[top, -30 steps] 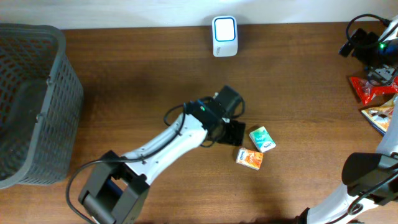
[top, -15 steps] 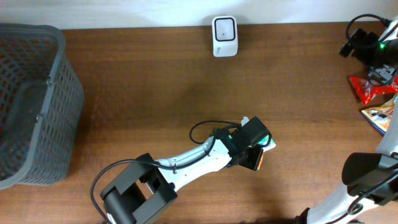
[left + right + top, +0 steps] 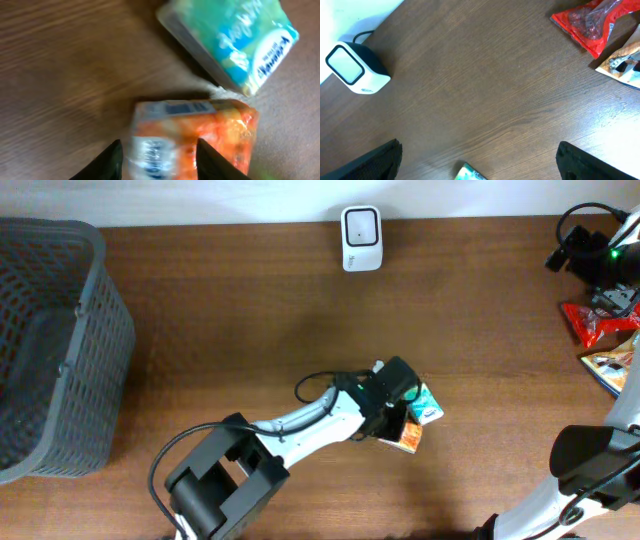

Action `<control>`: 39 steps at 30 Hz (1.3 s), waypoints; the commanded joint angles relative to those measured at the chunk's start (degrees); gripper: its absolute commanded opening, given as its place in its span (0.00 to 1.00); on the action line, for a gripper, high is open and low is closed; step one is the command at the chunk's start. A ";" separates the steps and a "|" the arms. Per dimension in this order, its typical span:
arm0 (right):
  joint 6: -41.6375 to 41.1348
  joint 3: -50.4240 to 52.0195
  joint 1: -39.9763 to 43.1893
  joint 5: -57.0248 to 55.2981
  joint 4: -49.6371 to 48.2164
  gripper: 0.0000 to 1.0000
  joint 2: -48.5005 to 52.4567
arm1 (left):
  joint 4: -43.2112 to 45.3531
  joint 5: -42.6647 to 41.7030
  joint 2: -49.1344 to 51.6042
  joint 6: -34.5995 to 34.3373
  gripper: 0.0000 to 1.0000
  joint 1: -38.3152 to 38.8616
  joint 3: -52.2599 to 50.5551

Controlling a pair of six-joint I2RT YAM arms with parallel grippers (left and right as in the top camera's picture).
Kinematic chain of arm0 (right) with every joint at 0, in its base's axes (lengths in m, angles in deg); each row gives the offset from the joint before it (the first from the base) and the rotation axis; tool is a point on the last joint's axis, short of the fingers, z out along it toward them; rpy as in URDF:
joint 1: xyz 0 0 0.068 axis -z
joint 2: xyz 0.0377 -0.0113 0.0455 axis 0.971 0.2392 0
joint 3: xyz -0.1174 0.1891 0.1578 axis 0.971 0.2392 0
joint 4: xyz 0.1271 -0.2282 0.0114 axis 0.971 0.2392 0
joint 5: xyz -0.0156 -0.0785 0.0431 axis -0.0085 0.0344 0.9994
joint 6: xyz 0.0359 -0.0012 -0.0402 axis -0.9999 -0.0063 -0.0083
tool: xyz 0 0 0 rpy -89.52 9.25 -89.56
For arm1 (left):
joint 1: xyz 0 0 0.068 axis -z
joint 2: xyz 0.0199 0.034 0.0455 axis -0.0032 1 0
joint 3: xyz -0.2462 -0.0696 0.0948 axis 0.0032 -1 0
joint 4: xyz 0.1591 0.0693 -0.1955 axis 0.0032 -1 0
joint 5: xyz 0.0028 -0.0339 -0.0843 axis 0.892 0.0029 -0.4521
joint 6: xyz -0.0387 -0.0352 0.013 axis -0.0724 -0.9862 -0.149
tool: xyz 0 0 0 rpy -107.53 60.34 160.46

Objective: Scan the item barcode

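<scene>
An orange tissue pack [image 3: 408, 438] [image 3: 200, 127] lies flat on the wooden table, with a teal tissue pack [image 3: 427, 404] [image 3: 235, 42] just beyond it. My left gripper [image 3: 394, 416] [image 3: 159, 162] hovers low over the orange pack's white-labelled end. Its jaws are partly closed and still apart, with a thin gap showing at the left finger [image 3: 111, 161]. The white scanner [image 3: 360, 237] [image 3: 354, 68] stands at the table's far edge. My right gripper [image 3: 580, 252] [image 3: 480, 167] hangs wide open at the far right, holding nothing.
A grey mesh basket [image 3: 100, 300] stands at the left edge. A red snack bag [image 3: 598, 322] [image 3: 590, 24] and another printed packet [image 3: 612, 368] [image 3: 622, 62] lie at the right edge. A corner of the teal pack [image 3: 470, 175] shows below the right gripper.
My left arm has swung right and toward the front, from beside the two packs to directly over the orange one. Its jaws have narrowed. The right arm has not moved.
</scene>
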 commanded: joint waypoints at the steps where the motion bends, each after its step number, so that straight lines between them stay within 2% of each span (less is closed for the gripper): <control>1: 0.11 0.09 -0.26 0.04 0.00 0.99 0.09 | -0.13 -3.72 0.13 -0.37 0.48 -2.89 1.33; 3: 0.11 0.09 -0.26 0.07 0.00 0.99 0.09 | -0.26 -3.58 -1.49 0.31 0.48 -6.21 3.21; 5: 0.11 0.09 -0.26 0.04 0.00 0.99 0.09 | -1.16 -3.56 -4.66 4.70 0.51 -9.99 4.68; 9: 0.11 0.09 -0.26 0.04 0.00 0.98 0.09 | -1.51 -3.56 -10.08 5.07 0.69 -14.88 5.03; 12: 0.11 0.09 -0.26 0.07 0.00 0.99 0.09 | -1.86 -3.52 -11.74 5.07 0.75 -18.10 5.01; 18: 0.11 0.09 -0.26 0.04 0.00 0.99 0.09 | -2.64 7.10 -11.74 5.07 0.79 -20.02 4.98; 26: 0.11 0.09 -0.26 0.04 0.00 0.99 0.09 | -8.96 7.41 -11.74 5.07 0.82 -29.51 4.98; 33: 0.11 0.09 -0.26 0.04 0.00 0.99 0.09 | -21.29 8.72 -11.74 5.07 0.99 -32.92 4.98; 35: 0.09 0.09 -0.26 0.04 -0.42 0.99 0.09 | -22.45 11.74 -11.74 5.07 0.99 -32.89 4.96; 39: 0.09 0.09 -0.26 0.07 -9.07 0.99 0.09 | -21.75 11.74 -11.74 5.05 0.99 -32.87 4.96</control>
